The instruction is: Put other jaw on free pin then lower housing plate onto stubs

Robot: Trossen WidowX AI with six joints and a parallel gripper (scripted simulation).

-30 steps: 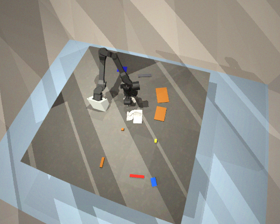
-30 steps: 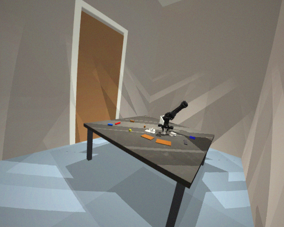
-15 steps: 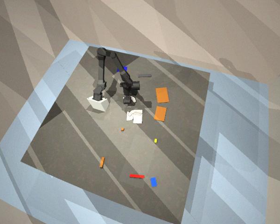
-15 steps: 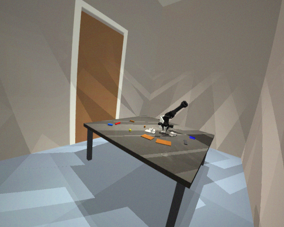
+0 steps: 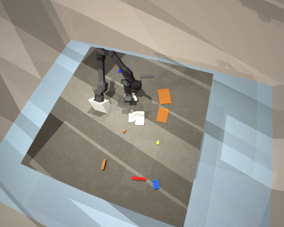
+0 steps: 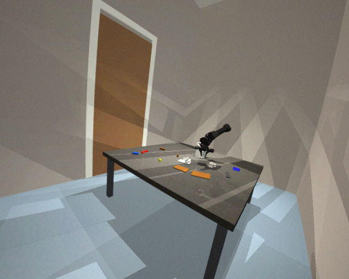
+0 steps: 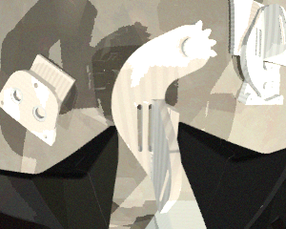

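Note:
The loose white jaw (image 7: 148,72) (image 5: 135,98) lies with its toothed round end away from the wrist and an upright rib along its narrow end. My gripper (image 7: 146,131) (image 6: 202,156) is shut on this jaw, one black finger on each side of its slotted part. The white base (image 5: 139,120) (image 6: 184,161) with the other jaw (image 7: 259,59) stands on the right in the wrist view; its pins cannot be made out. The white housing plate (image 7: 26,107), with two round holes, rests tilted on a ribbed block at the left in the wrist view. The arm hides it in the top view.
Two orange slabs (image 5: 164,96) (image 5: 162,115) lie right of the parts in the top view. A small orange cube (image 5: 124,131) and yellow block (image 5: 157,142) lie below the base. A dark bar (image 5: 146,76) and blue block (image 6: 236,168) lie beyond the arm.

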